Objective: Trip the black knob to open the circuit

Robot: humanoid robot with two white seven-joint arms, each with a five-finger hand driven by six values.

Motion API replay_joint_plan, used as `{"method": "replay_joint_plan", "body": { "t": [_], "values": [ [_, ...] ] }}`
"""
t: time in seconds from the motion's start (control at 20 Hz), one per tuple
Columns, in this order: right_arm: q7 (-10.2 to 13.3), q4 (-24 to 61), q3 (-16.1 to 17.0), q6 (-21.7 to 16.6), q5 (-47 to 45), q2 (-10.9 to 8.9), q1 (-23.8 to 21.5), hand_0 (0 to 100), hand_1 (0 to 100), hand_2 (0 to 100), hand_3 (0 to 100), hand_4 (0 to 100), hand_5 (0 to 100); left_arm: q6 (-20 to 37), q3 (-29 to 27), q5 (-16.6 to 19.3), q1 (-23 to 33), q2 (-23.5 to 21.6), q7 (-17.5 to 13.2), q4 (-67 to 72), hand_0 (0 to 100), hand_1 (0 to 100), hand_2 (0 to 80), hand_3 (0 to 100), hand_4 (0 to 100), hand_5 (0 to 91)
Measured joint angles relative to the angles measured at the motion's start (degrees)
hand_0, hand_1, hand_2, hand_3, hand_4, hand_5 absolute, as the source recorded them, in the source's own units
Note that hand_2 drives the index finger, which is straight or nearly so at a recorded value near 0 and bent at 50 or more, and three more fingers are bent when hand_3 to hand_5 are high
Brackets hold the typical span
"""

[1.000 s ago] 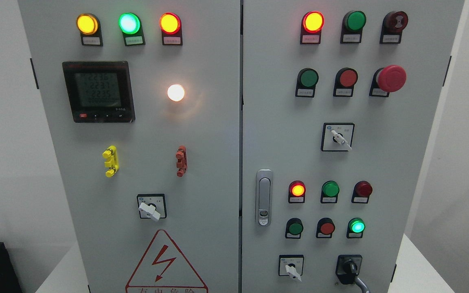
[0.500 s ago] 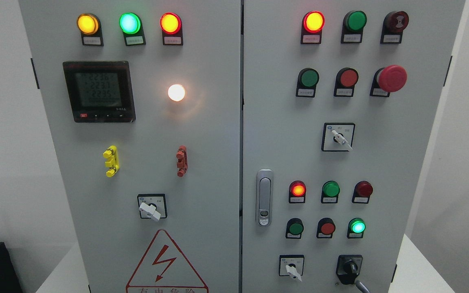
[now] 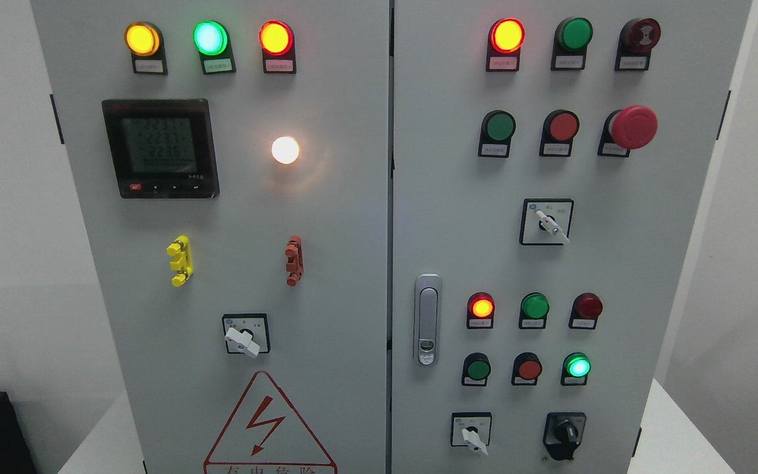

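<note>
Head view is all you have, and it shows no robot hand at all — neither the left nor the right arm enters the picture, so you cannot tell whether the fingers are spread or curled. The black knob (image 3: 564, 434) sits at the lower right of the right cabinet door (image 3: 655, 263), just right of a white-handled selector (image 3: 471, 436) and below the lit green lamp (image 3: 577, 366). Nothing touches it.

Judging from this, you cannot say whether the trip is done. The knob's handle appears to point roughly down, but its position marks are too small to read. Several lamps glow on both doors, including the white lamp (image 3: 285, 150) and the red lamp (image 3: 482, 307), and the meter (image 3: 160, 148) shows figures, so the panel looks live.

The knob's lower edge lies close to the picture's bottom edge — what hangs beneath it is cut off. The label plates under the lamps are too blurred to read.
</note>
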State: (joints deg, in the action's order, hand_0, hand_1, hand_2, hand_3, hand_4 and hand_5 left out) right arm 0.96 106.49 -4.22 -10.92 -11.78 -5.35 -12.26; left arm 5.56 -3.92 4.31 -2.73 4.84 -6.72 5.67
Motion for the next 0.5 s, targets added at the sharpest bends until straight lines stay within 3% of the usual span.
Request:
{"method": "replay_joint_plan", "body": {
  "t": [0.1, 0.5],
  "values": [
    [-0.1, 0.51, 0.1, -0.04, 0.0, 0.16, -0.49, 0, 0, 0, 0, 0, 0, 0.0, -0.01, 0.0, 0.0, 0.0, 0.0, 0.0, 12, 39, 0.0, 0, 0, 0.0],
    [-0.48, 1.9, 0.42, -0.05, 0.0, 0.56, -1.48, 0, 0, 0, 0, 0, 0, 0.0, -0.01, 0.0, 0.0, 0.0, 0.0, 0.0, 12, 39, 0.0, 0, 0, 0.0]
  ]
}}
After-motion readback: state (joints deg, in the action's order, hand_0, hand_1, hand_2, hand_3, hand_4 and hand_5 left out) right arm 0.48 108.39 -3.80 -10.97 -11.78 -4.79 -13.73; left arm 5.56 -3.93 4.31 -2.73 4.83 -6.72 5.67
